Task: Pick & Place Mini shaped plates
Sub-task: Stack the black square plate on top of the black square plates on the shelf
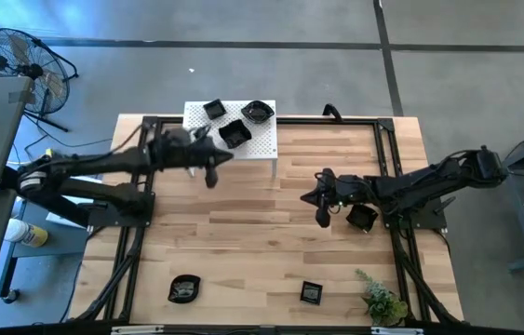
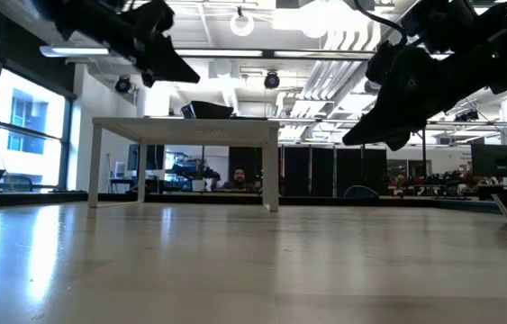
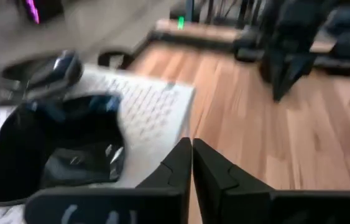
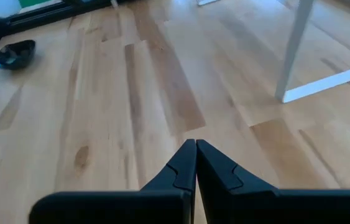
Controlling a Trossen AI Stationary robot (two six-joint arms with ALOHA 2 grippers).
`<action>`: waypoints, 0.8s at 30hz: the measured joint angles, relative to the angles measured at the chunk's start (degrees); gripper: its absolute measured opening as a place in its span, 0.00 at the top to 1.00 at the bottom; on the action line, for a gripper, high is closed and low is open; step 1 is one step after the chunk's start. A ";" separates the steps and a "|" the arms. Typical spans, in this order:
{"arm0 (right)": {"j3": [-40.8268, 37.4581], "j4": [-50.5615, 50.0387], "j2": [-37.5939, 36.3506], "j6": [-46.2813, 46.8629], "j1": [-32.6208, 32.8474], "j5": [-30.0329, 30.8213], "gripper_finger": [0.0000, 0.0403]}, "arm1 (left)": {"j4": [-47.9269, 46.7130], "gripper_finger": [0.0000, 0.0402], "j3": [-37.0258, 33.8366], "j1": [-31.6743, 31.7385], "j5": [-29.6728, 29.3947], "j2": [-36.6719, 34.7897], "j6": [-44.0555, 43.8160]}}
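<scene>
Three mini shaped plates, glossy black, rest on the white perforated platform (image 1: 263,144) at the table's far edge: one at the far left (image 1: 213,109), one at the far right (image 1: 258,112) and one nearer (image 1: 235,134). The nearer plate (image 3: 56,149) shows at the lower left of the left wrist view. My left gripper (image 1: 210,177) hovers shut and empty just off the platform's near edge (image 3: 191,149). My right gripper (image 1: 322,216) hangs shut and empty over the middle of the table (image 4: 195,146). More plates lie on the wood: one beside the right arm (image 1: 362,217), two near the front edge (image 1: 184,288) (image 1: 311,292).
A small green plant (image 1: 382,302) stands at the front right corner. Black frame rails (image 1: 127,265) run along the table's left, right and far sides. The platform's white legs (image 4: 296,50) stand on the wood. Bare wood lies between the two grippers.
</scene>
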 joint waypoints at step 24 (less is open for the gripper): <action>12.77 -30.03 2.23 40.80 25.36 -2.83 0.81 | 54.48 0.99 -28.91 -7.90 -2.37 5.16 0.96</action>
